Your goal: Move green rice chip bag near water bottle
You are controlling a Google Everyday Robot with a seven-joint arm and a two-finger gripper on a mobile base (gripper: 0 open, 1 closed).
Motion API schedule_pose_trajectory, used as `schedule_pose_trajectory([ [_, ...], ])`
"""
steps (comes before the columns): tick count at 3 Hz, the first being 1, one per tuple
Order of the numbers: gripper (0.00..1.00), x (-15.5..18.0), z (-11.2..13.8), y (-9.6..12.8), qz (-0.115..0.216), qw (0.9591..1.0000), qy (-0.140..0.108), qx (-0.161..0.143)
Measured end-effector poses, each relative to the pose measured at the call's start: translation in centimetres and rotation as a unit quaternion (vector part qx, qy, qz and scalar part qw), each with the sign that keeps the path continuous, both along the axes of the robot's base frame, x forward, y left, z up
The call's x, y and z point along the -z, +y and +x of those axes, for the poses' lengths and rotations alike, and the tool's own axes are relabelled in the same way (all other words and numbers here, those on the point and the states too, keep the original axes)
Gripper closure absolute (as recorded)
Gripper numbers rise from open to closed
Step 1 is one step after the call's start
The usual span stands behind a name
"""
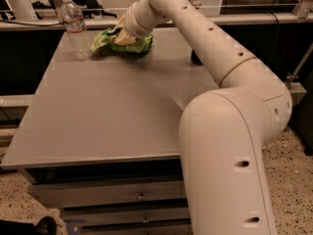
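The green rice chip bag [103, 41] is a crinkled bright-green bag at the far left of the grey table [107, 116]. It is just right of the water bottle [74, 26], a clear ribbed bottle with a white cap that stands upright. No gap lies between the bag's left end and the bottle. My gripper [122, 37] is at the end of the long cream arm [205, 43]. It reaches in from the right and is shut on the bag's upper middle, holding it low over the table.
A dark can [195, 58] shows only partly behind the arm at the table's far right. A rail [274, 18] runs behind the table's back edge. Drawers [142, 196] sit under the table's front edge.
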State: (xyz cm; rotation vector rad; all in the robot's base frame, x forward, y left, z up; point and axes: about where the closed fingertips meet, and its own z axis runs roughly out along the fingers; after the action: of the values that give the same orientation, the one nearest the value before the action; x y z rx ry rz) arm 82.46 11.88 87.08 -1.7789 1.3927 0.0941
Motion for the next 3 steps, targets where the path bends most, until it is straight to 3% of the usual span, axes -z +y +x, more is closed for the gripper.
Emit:
schedule_pose_trajectory([
  [1,1.00,0.01,0.00,0.01,0.000,1.0000,0.000,0.000],
  [2,0.84,0.69,-0.30,0.75,0.002,0.9999,0.010,-0.011],
  [3,0.61,0.69,-0.31,0.76,0.002,0.9999,0.010,-0.012],
])
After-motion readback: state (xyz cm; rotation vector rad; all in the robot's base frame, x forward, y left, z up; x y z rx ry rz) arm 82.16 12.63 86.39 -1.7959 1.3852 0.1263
